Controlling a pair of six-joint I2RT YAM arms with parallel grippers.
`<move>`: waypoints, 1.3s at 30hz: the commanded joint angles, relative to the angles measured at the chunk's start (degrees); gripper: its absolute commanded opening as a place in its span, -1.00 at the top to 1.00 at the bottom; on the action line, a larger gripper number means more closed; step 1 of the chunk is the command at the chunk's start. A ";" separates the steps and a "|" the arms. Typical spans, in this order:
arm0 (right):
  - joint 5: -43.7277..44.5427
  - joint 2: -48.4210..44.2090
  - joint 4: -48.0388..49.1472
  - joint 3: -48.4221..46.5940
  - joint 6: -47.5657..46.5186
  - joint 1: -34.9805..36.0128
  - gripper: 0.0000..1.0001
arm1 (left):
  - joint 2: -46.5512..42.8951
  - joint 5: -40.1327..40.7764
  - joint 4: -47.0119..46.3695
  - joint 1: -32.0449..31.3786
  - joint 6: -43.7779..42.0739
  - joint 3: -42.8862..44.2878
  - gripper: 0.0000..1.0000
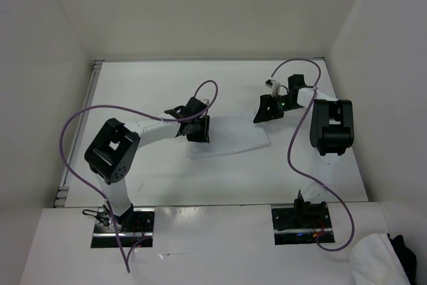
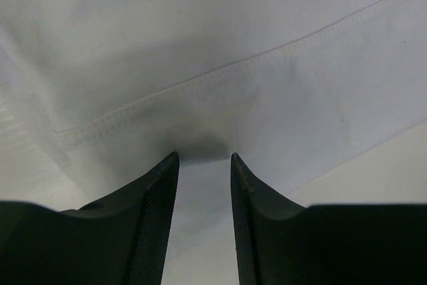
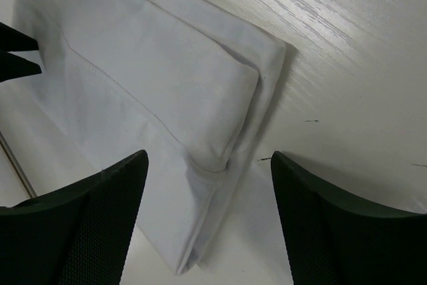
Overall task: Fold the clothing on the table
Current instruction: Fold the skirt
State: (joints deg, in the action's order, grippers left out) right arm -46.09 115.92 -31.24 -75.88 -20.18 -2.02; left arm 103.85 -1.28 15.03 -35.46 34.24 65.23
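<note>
The clothing (image 1: 230,139) lies near the middle of the worktop (image 1: 167,185) as a flat folded strip, its long axis running from 9 o'clock to 3 o'clock in the top view. At its 9 o'clock end sits the left claw (image 1: 198,130), its jaws part open above smooth cloth just below a stitched hem, not grasping it. The right claw (image 1: 265,110) hangs released and wide at about 2 o'clock from the strip's centre, close above the layered 3 o'clock end. That end is the right arm's nearer hold, so I judge it must drop and clench there.
</note>
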 commanded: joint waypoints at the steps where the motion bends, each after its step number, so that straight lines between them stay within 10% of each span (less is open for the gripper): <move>1: 8.72 4.23 -4.70 0.74 0.93 2.29 -0.58 | 0.47 1.54 1.05 0.04 -1.54 0.60 0.11; 11: 12.94 4.84 -6.37 -2.52 2.69 5.62 -0.15 | 0.47 2.07 1.58 0.04 -1.54 0.60 0.11; 20: 14.18 2.04 -5.76 -1.38 3.22 6.15 0.98 | -2.15 5.14 3.78 0.04 -1.54 0.60 0.11; 28: 14.18 -7.44 -12.52 -0.76 -0.38 4.92 1.00 | -11.74 9.71 4.49 3.90 -1.02 -3.79 0.11; 39: 9.35 -15.81 -26.14 -10.16 -2.32 4.31 1.00 | -2.52 7.88 0.72 5.40 -0.49 -4.15 0.11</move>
State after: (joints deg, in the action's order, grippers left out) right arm -33.80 103.04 -51.62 -81.71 -21.26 2.61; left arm 99.85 7.60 18.11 -29.87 33.23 61.67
